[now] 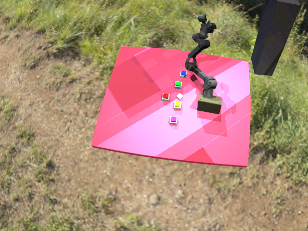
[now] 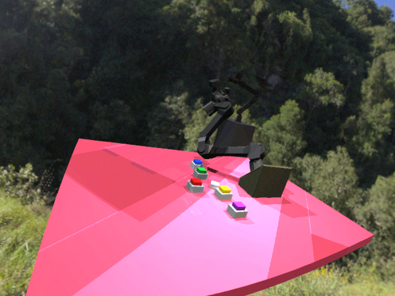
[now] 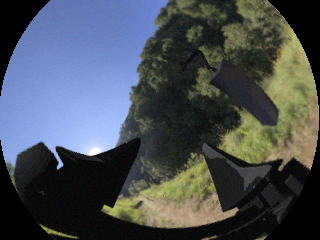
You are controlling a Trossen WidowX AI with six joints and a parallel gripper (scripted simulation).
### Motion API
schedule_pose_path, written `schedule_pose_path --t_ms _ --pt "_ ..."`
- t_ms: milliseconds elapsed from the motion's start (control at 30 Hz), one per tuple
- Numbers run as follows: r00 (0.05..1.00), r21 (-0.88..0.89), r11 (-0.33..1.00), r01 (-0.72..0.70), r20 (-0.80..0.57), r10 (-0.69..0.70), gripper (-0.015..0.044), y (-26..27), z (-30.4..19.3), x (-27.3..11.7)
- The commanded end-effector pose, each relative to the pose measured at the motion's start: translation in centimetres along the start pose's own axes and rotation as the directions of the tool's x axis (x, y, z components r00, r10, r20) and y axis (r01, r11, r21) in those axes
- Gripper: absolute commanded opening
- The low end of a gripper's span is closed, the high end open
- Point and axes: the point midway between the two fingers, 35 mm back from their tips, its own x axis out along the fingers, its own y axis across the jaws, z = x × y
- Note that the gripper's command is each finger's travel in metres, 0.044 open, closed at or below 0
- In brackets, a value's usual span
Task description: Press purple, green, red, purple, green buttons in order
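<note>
gripper (image 3: 170,167) raised high above the pink table (image 1: 139,144), pointing up and away toward trees and sky in the wrist view; its fingers stand wide apart, released, with only grass and foliage showing between them; arm (image 1: 198,71) reaching out from its olive base (image 1: 209,103), then bent upward at the elbow, the hand (image 1: 205,23) sitting past the table's far edge in the top view.

blue button (image 1: 183,73) lies nearest below the hand, then the green button (image 1: 178,84) just beyond it along the same line; a small dark block (image 1: 193,77) sits beside the blue one, close to the arm's lower link; further from the hand come the red button (image 1: 165,96) and a white block (image 1: 179,96), side by side but apart; the yellow button (image 1: 177,105) follows, and the purple button (image 1: 173,120) is farthest from the hand, well apart from it; each button is a square cap on a pale square housing, face up, with no long axis to speak of; the row of blue, green, yellow and purple runs roughly away from the hand, red set off to one side; all caps stand raised, untouched by the fingers.
</note>
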Motion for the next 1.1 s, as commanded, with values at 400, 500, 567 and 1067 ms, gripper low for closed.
schedule_pose_path --t_ms 400,500,567,1067 --pt "0.731 0.392 0.645 -0.656 0.540 0.416 0.0400 13.0 21.1 -6.0" --pt "0.593 0.385 0.461 -0.800 0.624 0.509 0.0400 16.3 24.8 -9.9" --pt "0.492 0.367 0.328 -0.870 0.664 0.563 0.0400 18.3 26.8 -12.7" --pt "-0.395 0.340 -0.654 -0.676 0.582 0.711 0.0400 29.1 30.7 -40.3"
